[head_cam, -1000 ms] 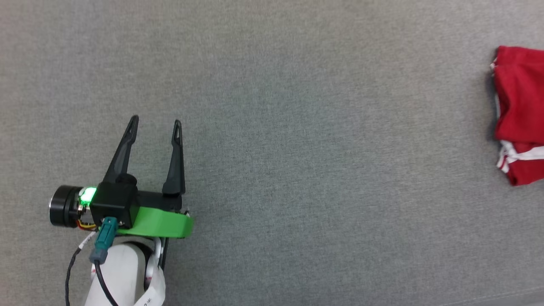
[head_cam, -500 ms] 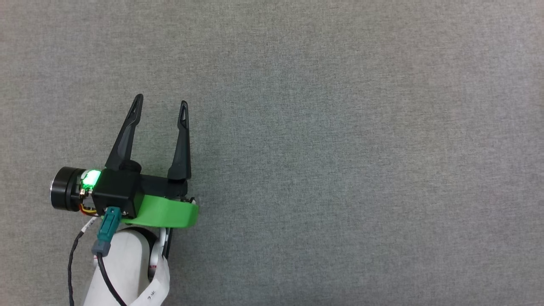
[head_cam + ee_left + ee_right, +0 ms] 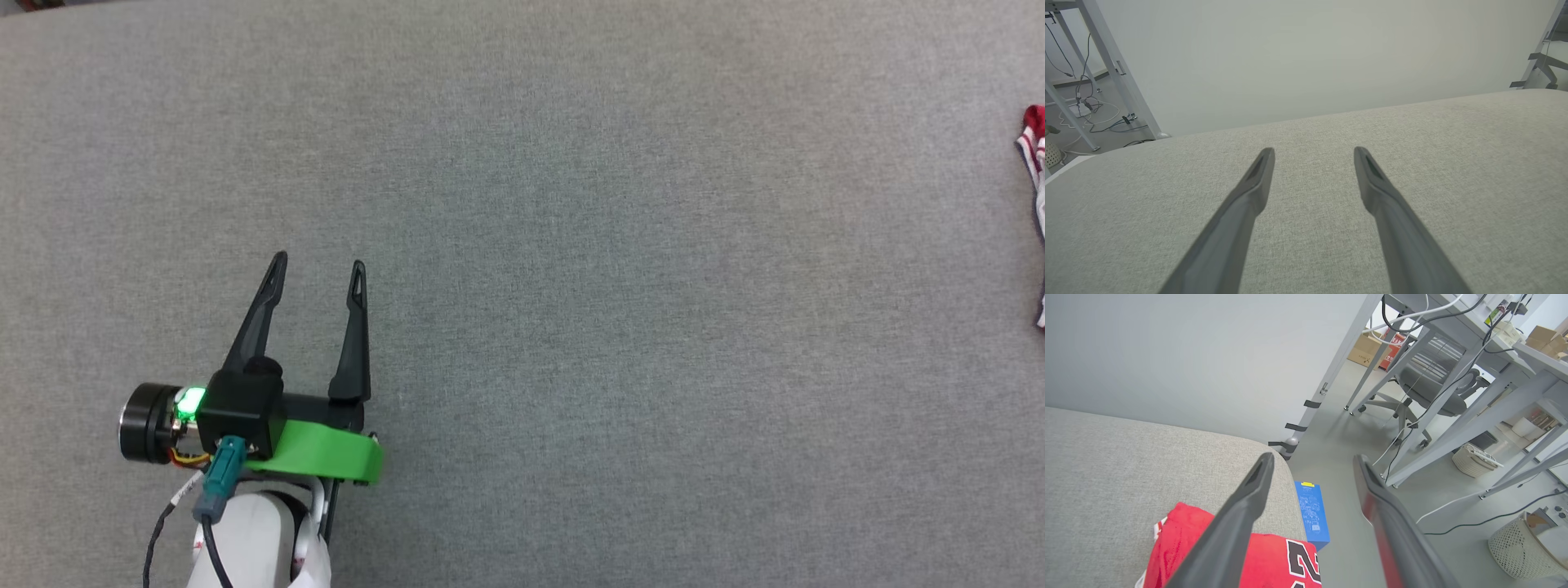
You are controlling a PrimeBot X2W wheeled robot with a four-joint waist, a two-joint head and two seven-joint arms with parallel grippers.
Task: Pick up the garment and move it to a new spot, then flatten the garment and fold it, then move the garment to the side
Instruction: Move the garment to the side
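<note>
Red garment (image 3: 1171, 535) lies seemingly folded at the right edge of the grey worktop (image 3: 612, 286), left gripper (image 3: 318, 261) and right gripper (image 3: 1312, 456) both with jaws spread and empty; the task looks nearly done.

Garment (image 3: 1035, 122): in head view a red-and-white sliver, the rest cut off by the right edge. In right wrist view, lower part cut off by the bottom edge, middle hidden behind one finger (image 3: 1237, 526) of right pincer (image 3: 1313, 456); black numeral (image 3: 1303, 561) incomplete.
Blue box (image 3: 1312, 512): print too small to read.
Left forearm (image 3: 245, 547): cut off by the bottom edge.
</note>
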